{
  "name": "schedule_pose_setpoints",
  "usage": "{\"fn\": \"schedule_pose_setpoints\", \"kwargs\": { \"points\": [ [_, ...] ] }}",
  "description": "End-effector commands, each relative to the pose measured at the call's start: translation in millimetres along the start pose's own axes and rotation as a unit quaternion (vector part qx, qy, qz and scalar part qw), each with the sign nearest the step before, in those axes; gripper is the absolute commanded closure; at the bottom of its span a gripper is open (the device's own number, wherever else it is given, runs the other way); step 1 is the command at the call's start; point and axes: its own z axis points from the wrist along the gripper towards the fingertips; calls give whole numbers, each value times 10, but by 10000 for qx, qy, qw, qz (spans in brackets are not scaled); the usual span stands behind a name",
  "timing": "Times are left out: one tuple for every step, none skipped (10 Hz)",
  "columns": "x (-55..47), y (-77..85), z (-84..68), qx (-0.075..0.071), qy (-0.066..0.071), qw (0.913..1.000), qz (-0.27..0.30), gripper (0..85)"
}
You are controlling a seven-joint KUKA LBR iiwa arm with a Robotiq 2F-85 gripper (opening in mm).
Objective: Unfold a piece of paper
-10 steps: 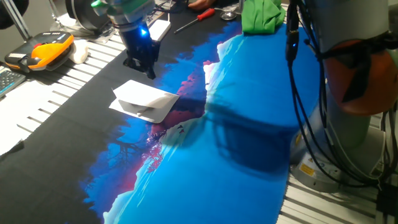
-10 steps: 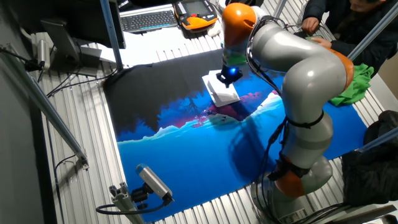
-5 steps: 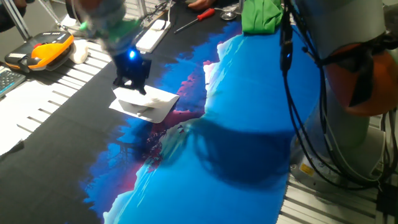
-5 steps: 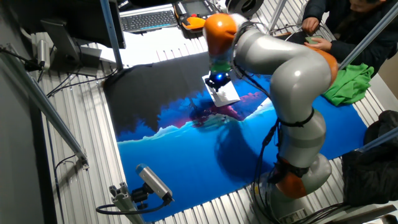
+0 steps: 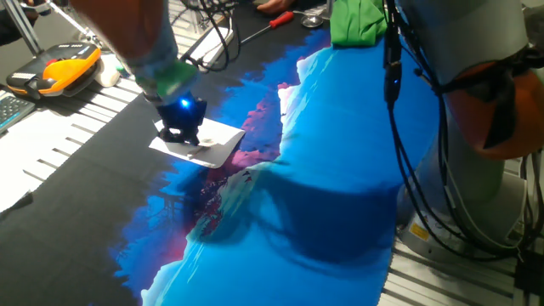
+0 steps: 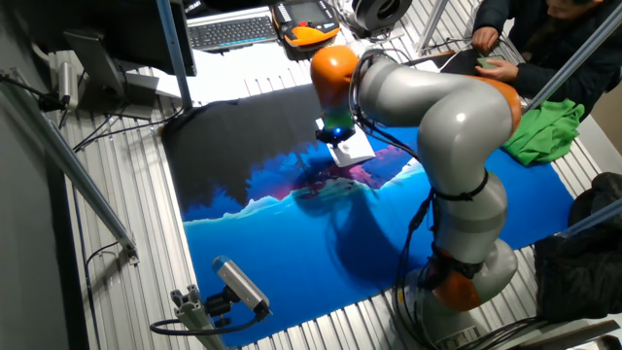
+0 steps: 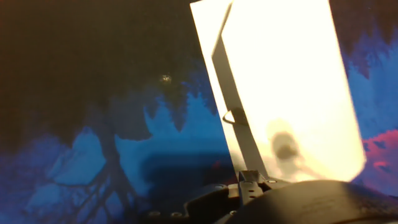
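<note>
Folded piece of paper (image 5: 204,141) lying on the printed blue and black cloth (image 5: 340,170), directly under the gripper (image 5: 181,136). Top flap raised a little along one long edge, with a dark gap beneath; probably the reason for approaching from this side. In the hand view, paper (image 7: 280,93) ahead of the fingers and slightly to their right, very bright under the hand's lamp, open edge of the flap running away from the tool. A small dark curl (image 7: 231,117) visible at that edge, too small to identify. One fingertip seen at the bottom of the hand view, just at the near end of the gap; touching or not, cannot tell.

Gripper state: closed, holding nothing. In the fixed view the hand is blurred and the fingers cover each other; in the other fixed view the gripper (image 6: 333,136) is partly hidden by the arm, low above the paper (image 6: 354,147).

Judgement only: still the approach step, nothing unfolded yet, flap still resting over the lower layer. Next move likely needing a fingertip slipped under the raised edge, then lifting over the crease. Risk: thin light sheet sliding on the cloth instead of opening, or both layers pinched together.
</note>
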Motion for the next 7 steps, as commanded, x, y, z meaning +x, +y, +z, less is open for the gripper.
{"fn": "schedule_pose_setpoints", "kwargs": {
  "points": [
    [20,51,132,113,-55,9999,2,850],
    [37,81,194,363,-147,9992,-57,850],
    [28,76,227,460,-186,9987,-110,850],
    [7,40,264,547,-240,9980,-206,850],
    [-23,-7,301,595,-281,9974,-291,850],
    [-63,-71,331,568,-302,9972,-373,850],
    [-91,-133,357,534,-315,9971,-449,850]
  ]
}}
